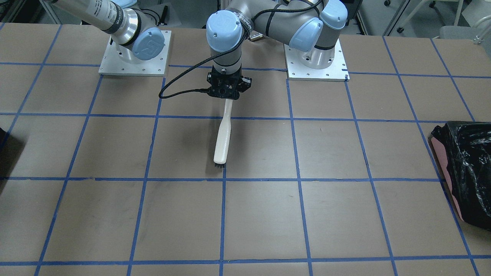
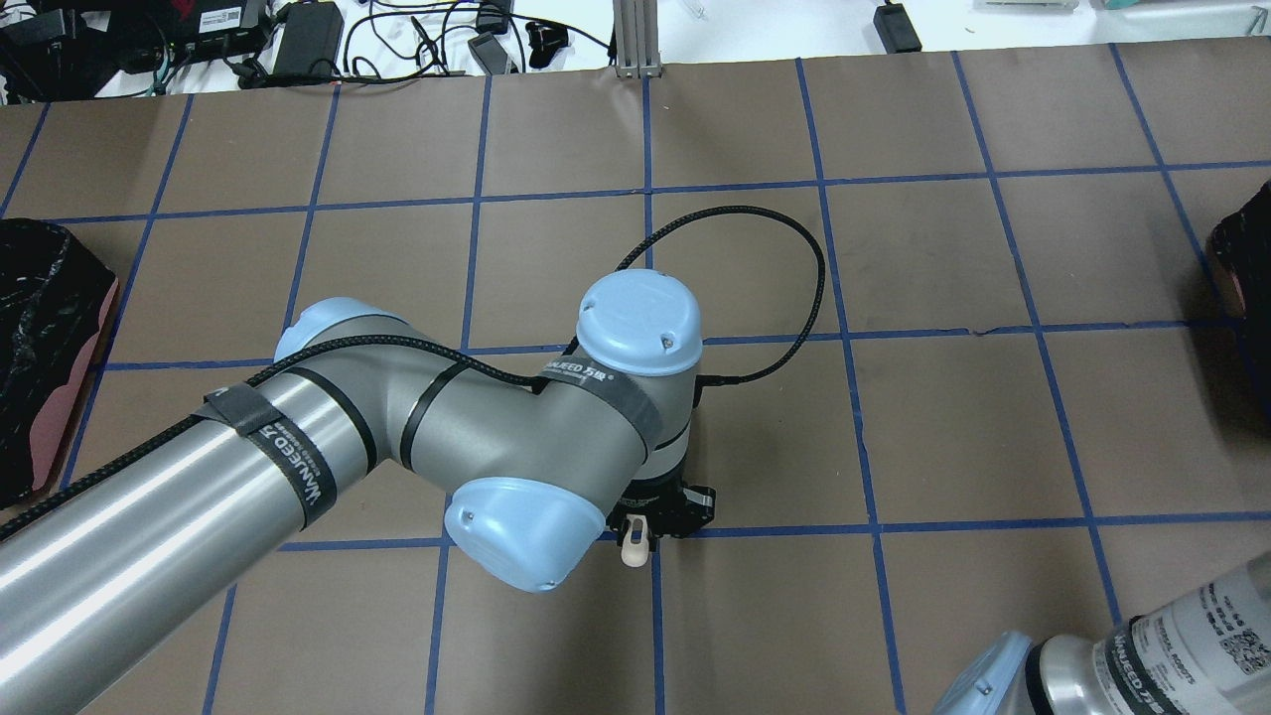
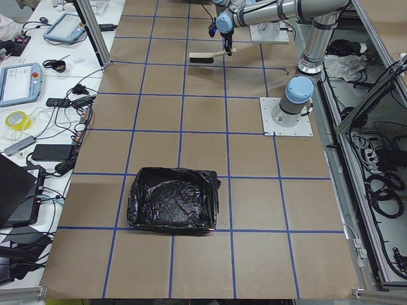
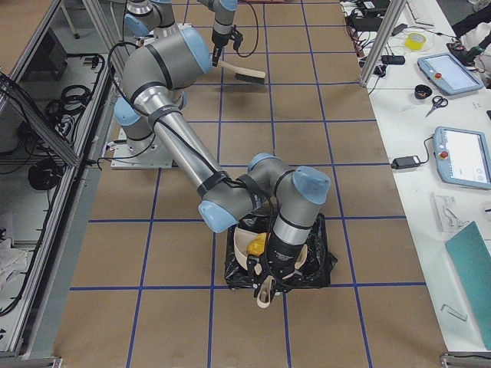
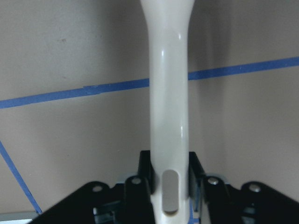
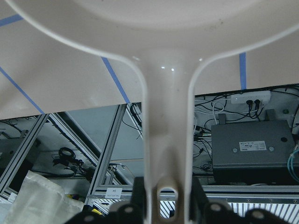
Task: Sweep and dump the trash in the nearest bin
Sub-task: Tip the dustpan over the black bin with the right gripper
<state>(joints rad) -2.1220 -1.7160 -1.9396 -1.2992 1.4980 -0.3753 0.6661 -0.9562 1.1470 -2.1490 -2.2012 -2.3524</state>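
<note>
Dumping now, I judge: right gripper (image 6: 167, 193) grips the dustpan (image 6: 167, 93) over the bin (image 4: 326, 261), left gripper (image 5: 169, 165) grips the brush (image 1: 222, 140); next, tilt until the yellow wedge (image 4: 258, 244) slides out.

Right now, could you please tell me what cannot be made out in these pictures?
Trash: exterior right shows one yellow bit in the dustpan; the right arm hides any rest.
Bin: mostly beneath that arm.
Brush bristles: overhead, the left arm covers them.
</note>
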